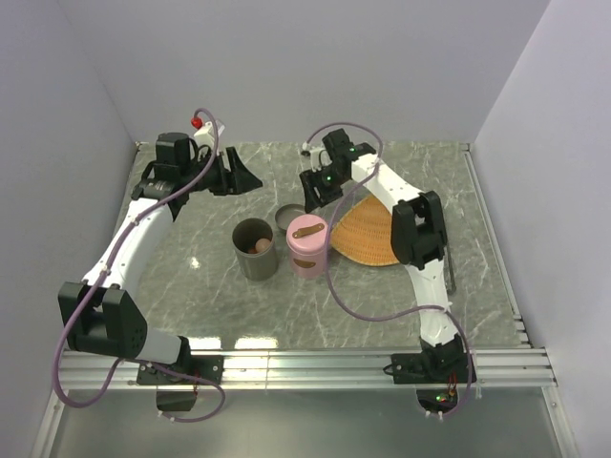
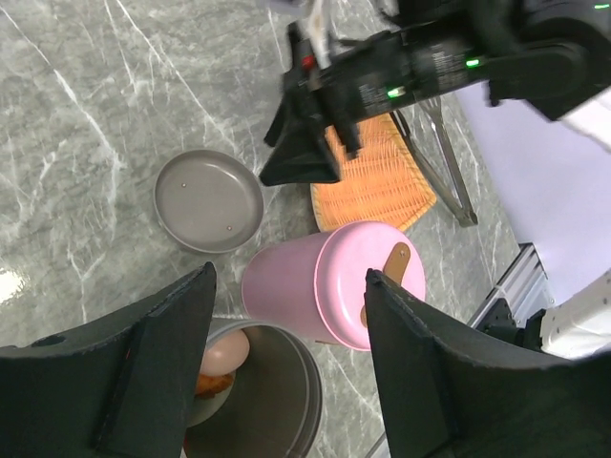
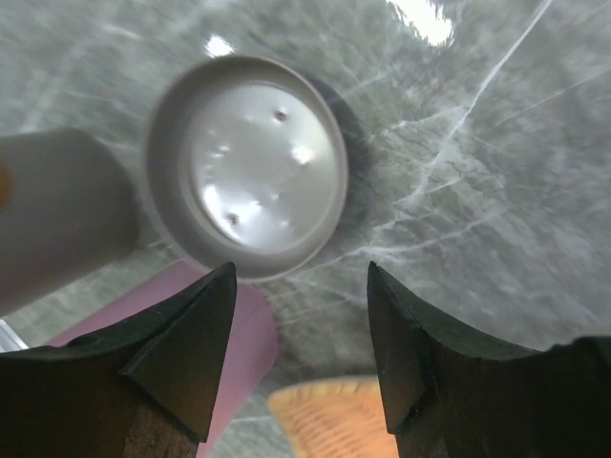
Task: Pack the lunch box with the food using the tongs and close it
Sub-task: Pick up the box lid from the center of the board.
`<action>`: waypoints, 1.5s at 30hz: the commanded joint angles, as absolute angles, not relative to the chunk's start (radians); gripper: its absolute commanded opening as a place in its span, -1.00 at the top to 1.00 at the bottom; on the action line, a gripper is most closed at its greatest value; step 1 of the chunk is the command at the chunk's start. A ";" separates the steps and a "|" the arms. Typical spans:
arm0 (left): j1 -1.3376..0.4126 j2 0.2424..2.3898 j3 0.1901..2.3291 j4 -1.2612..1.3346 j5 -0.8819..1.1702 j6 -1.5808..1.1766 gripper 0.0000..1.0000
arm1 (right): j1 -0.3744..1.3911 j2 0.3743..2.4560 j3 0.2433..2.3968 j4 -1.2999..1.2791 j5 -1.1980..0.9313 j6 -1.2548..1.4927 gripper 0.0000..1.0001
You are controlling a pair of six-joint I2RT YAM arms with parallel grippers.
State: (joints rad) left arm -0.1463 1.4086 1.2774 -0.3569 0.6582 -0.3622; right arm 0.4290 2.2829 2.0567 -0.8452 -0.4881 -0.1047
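Observation:
The lunch box stands in pieces mid-table: an open grey tub [image 1: 256, 250], a pink tub [image 1: 308, 246] whose pink lid carries a tan strap, and a loose grey lid [image 1: 287, 218] lying flat. Inside the grey tub [image 2: 267, 401] sit a beige-pink ball [image 2: 227, 351] and an orange-brown bit [image 2: 212, 384] of food. The tongs [image 2: 445, 164] lie on the table to the right of the orange woven tray [image 2: 377, 183]. My left gripper [image 2: 291, 277] hangs open and empty above the two tubs. My right gripper [image 3: 302, 272] is open and empty over the grey lid [image 3: 246, 181], near the tray's tip [image 3: 336, 422].
White walls close the table on the left, back and right. A metal rail [image 1: 315, 363] runs along the near edge. The right arm's forearm [image 1: 418, 229] reaches over the woven tray [image 1: 368, 231]. Purple cables loop off both arms.

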 commanded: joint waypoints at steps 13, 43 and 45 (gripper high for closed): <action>-0.089 1.378 1.218 -0.285 0.750 -0.456 -0.41 | 0.506 2.352 2.106 -0.831 -0.407 -0.160 -0.32; -0.067 1.379 1.207 -0.270 0.770 -0.476 -0.40 | 0.419 2.344 2.178 -0.804 -0.445 -0.078 1.00; -0.067 1.379 1.206 -0.268 0.769 -0.474 -0.40 | 0.399 2.323 2.183 -0.787 -0.495 -0.037 1.00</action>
